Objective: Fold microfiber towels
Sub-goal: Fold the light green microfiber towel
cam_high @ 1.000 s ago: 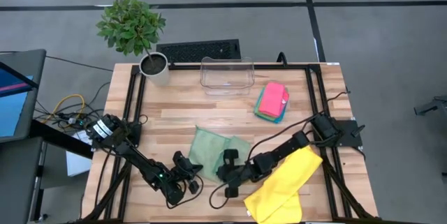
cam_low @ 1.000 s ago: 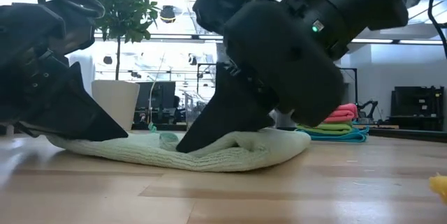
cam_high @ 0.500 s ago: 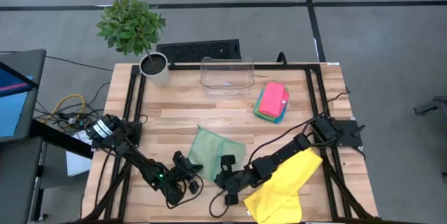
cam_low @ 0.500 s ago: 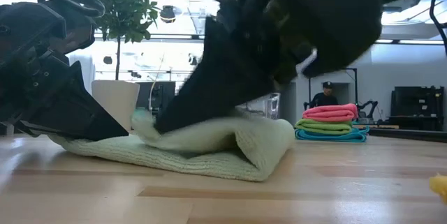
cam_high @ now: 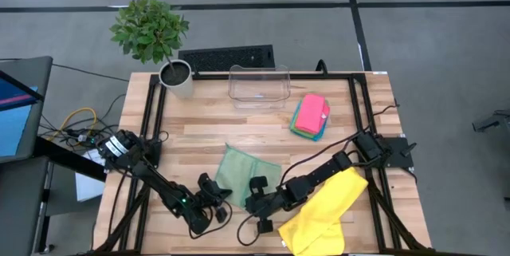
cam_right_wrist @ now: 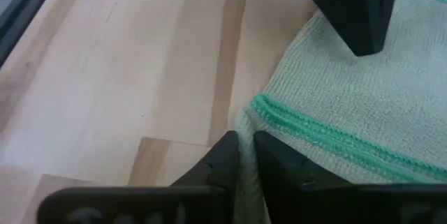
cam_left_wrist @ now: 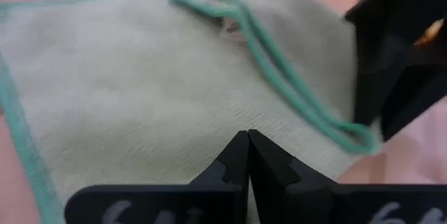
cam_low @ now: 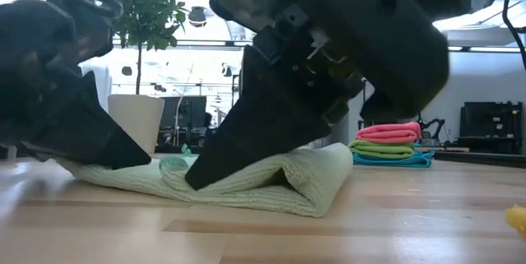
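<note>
The left gripper's (cam_high: 217, 205) jaws are pressed together, pinning the near-left edge of the pale sage towel (cam_high: 249, 171) to the table (cam_high: 199, 128). The right gripper's (cam_right_wrist: 243, 155) jaws are nearly together, with a thin fold of the towel's green-stitched edge caught between them.

A second ago the towel had about the same shape. Since then the right gripper has moved only a little, and the towel is still a narrow folded shape with a rounded fold on its right side in the low view. The left gripper has not moved.

Both arms reach low across the front of the table, their grippers close together at the towel's near edge.

The yellow towel (cam_high: 319, 210) lies crumpled at the front right. The pink towel (cam_high: 314, 111) tops a stack of folded towels near the clear bin (cam_high: 258, 85).
</note>
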Controlling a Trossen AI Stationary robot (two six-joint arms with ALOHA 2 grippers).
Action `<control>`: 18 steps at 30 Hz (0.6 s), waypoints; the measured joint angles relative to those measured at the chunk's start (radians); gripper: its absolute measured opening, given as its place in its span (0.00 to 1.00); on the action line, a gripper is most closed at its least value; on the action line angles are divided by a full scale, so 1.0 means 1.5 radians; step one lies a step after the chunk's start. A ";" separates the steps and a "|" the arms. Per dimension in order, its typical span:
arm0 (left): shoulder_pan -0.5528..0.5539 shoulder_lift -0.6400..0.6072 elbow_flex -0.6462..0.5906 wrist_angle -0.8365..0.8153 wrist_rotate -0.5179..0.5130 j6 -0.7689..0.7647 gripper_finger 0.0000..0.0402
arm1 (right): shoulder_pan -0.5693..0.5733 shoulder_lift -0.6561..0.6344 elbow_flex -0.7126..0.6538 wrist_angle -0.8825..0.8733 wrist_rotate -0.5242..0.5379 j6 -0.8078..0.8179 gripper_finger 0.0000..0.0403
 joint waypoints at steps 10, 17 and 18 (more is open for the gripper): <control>0.000 -0.056 0.014 0.000 0.010 0.074 0.00 | -0.002 -0.004 0.018 -0.004 -0.001 -0.001 0.44; -0.004 -0.059 0.029 0.063 -0.041 0.106 0.00 | 0.033 -0.081 0.013 -0.030 0.076 -0.020 0.50; -0.001 -0.048 0.033 0.093 -0.040 0.124 0.00 | 0.043 -0.103 0.002 -0.025 0.093 -0.019 0.50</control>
